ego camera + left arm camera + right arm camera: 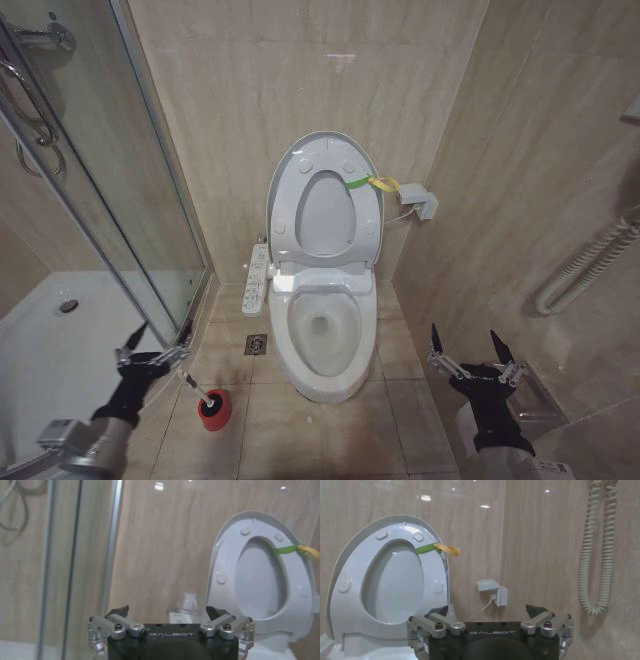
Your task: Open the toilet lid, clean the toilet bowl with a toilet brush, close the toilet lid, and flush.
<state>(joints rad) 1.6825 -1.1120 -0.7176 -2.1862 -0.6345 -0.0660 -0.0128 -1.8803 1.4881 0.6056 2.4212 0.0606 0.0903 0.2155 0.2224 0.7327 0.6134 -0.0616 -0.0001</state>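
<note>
Left gripper (157, 341) fingers spread, toilet brush (203, 398) just beside, untouched.

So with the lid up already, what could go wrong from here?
The toilet brush has a thin handle leaning out of its small red holder; the open left gripper, just above it, could miss the handle or tip the holder over.

The glass shower door stands right beside that arm, so a wide reach might knock it.

The toilet lid and seat lean upright against the wall; a bump could drop them over the toilet bowl.

The right gripper waits, open.
</note>
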